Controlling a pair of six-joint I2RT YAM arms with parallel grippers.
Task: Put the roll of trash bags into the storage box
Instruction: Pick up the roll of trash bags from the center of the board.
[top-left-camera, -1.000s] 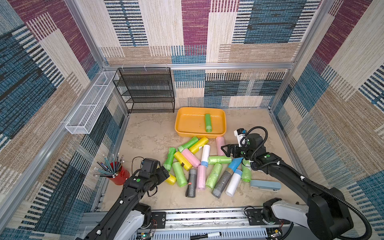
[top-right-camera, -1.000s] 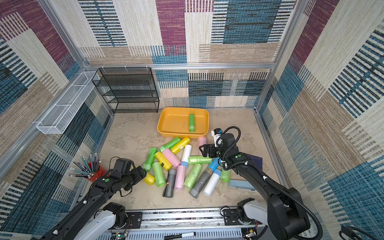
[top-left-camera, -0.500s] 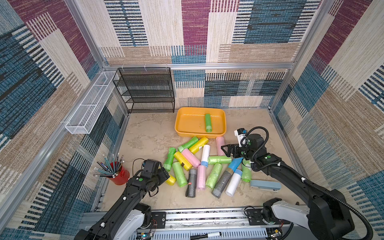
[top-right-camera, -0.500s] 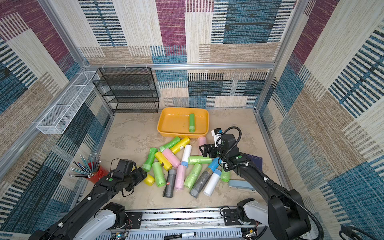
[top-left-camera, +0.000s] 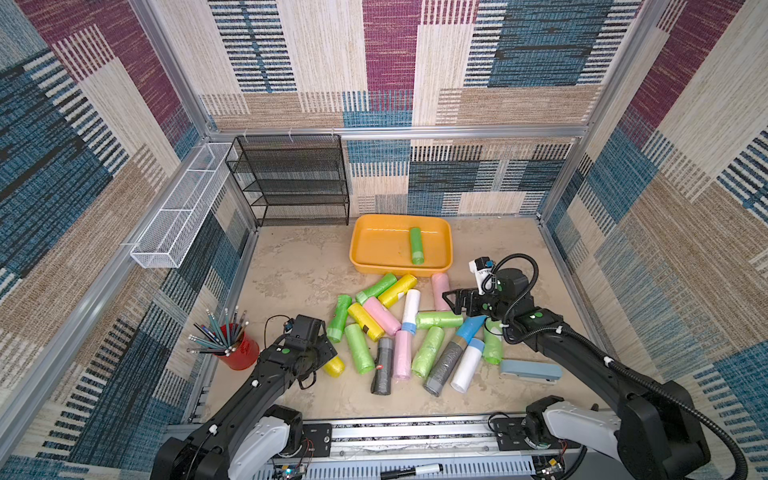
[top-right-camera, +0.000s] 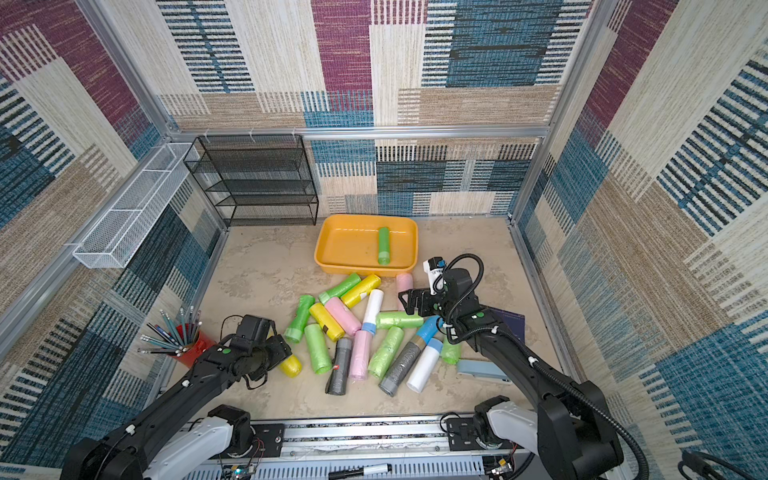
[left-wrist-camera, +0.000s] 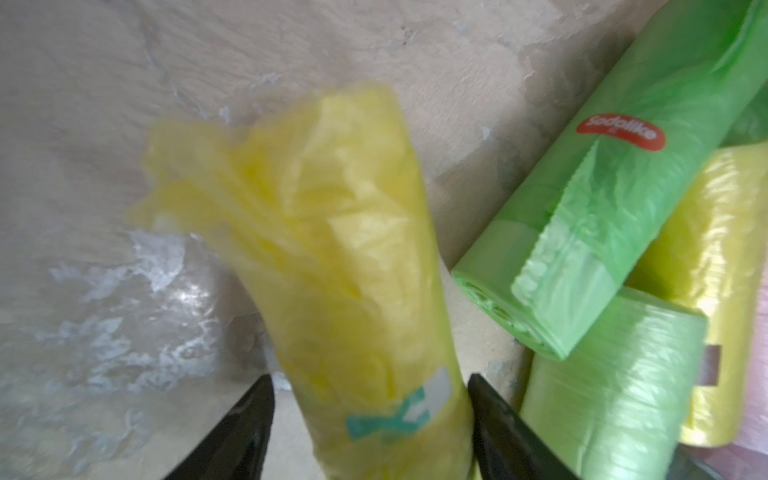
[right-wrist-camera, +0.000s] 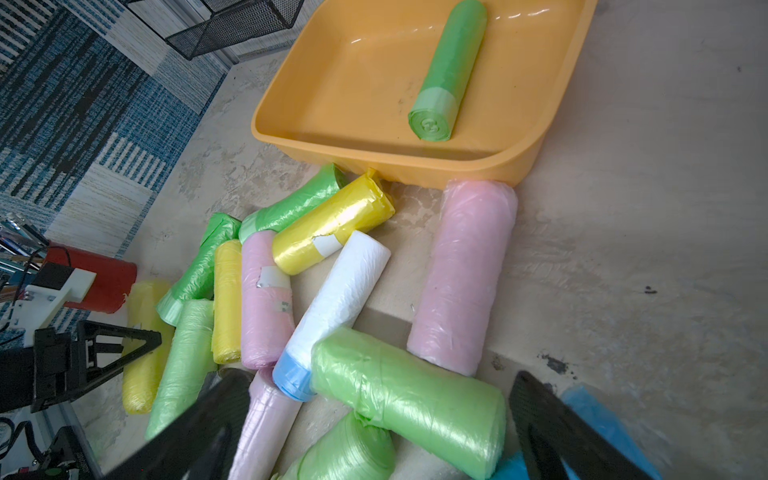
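Left wrist view: the left fingers (left-wrist-camera: 241, 436) stand partway apart on either side of the yellow roll (left-wrist-camera: 353, 270), low on it, by its teal-and-white label. One finger lies against the roll. A thin strip of desk (left-wrist-camera: 104, 124) shows between the other finger and the roll, so there's no full clamp visible. The picture is blurred. The far end of the roll is loose and crumpled. A green roll with a red label (left-wrist-camera: 615, 199) lies just beside it.

In both top views the wrist hides those fingers, and only one end of the yellow roll (top-left-camera: 334, 365) (top-right-camera: 291, 366) pokes out from under the arm, at the near left edge of the pile.

Right wrist view, from the side: a left finger (right-wrist-camera: 149, 336) sits over the yellow roll (right-wrist-camera: 145, 299), which lies flat on the desk.

The right fingers (right-wrist-camera: 199, 424) are spread wide and hold nothing. A pale green roll (right-wrist-camera: 407, 399) lies crosswise below and between them, and a pink roll (right-wrist-camera: 461, 274) lies beyond, its far end touching the storage box (right-wrist-camera: 353, 83). In the top views the right fingers (top-left-camera: 457, 301) (top-right-camera: 411, 301) hang over that side of the pile.

The storage box (top-left-camera: 374, 245) (top-right-camera: 349, 245) sits at the far middle of the desk. One dark green roll (top-left-camera: 416, 245) (right-wrist-camera: 451, 66) lies inside it, toward its right side. The box is well apart from the left fingers, with the pile between them.

The top views show the red pencil cup (top-left-camera: 239, 351) near the left arm and the blue-grey stapler (top-left-camera: 530, 371) near the right arm.
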